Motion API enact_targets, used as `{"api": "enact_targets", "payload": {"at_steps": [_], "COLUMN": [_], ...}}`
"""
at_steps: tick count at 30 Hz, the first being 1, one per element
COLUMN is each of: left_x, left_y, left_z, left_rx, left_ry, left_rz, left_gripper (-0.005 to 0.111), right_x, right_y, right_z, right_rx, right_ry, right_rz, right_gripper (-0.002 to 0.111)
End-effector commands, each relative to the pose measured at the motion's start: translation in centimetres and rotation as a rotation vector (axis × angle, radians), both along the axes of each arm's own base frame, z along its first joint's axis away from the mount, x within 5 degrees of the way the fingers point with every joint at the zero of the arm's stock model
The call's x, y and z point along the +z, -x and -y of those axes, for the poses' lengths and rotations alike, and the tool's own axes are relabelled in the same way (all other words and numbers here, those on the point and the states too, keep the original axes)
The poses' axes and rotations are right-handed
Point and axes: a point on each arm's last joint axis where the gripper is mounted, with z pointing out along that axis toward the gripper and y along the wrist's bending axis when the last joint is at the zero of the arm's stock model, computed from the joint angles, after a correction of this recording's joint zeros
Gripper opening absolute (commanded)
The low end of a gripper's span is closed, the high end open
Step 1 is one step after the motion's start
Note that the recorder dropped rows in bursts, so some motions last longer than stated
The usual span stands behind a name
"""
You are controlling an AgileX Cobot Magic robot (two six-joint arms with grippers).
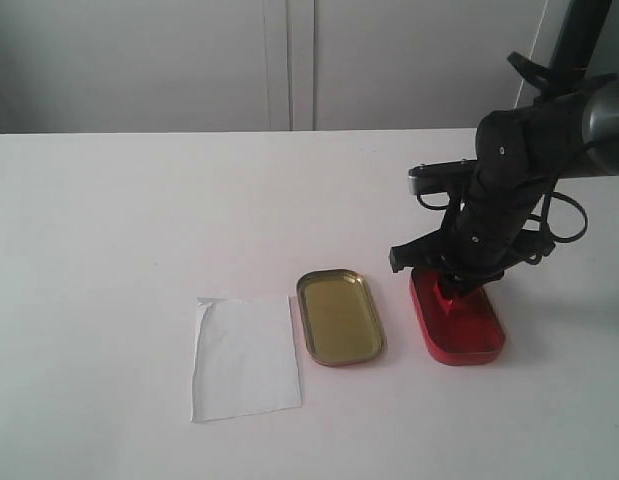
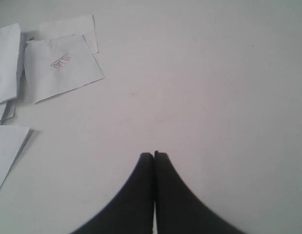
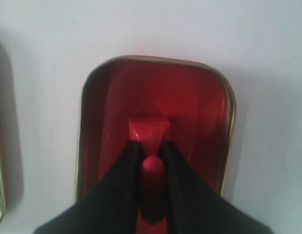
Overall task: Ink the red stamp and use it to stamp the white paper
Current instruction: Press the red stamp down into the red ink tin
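Note:
The small red stamp (image 3: 149, 127) stands inside the red ink tin (image 3: 199, 105), its square base down on the red pad. My right gripper (image 3: 151, 148) is shut on its knob handle from above. In the exterior view the same gripper (image 1: 451, 290) reaches down into the red tin (image 1: 469, 335), and the stamp (image 1: 447, 303) barely shows beneath the fingers. The white paper (image 1: 244, 357) lies flat at the front left of the tins. My left gripper (image 2: 153, 155) is shut on nothing, over bare table away from the tins.
A gold-coloured tin lid (image 1: 339, 316) lies open side up between the paper and the red tin. Several loose white paper sheets (image 2: 60, 66), one with a red stamp mark, lie near my left gripper. The table (image 1: 139, 220) is white.

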Motion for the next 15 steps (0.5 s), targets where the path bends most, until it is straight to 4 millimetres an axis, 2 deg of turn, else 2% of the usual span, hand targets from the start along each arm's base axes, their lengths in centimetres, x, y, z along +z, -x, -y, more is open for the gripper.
{"api": "enact_targets", "payload": {"at_steps": [1, 15], "left_x": [0.0, 0.0], "left_y": [0.0, 0.0], "left_z": [0.0, 0.0], "left_rx": [0.001, 0.001], "left_ry": [0.013, 0.013], "left_rz": [0.008, 0.008], "left_gripper": [0.000, 0.000], "right_x": [-1.4, -2.5], "right_y": [-0.3, -0.2], "right_z": [0.4, 0.4], "right_rx": [-0.009, -0.009], "right_ry": [0.017, 0.029], "right_rz": [-0.024, -0.061], "right_gripper": [0.000, 0.000]}}
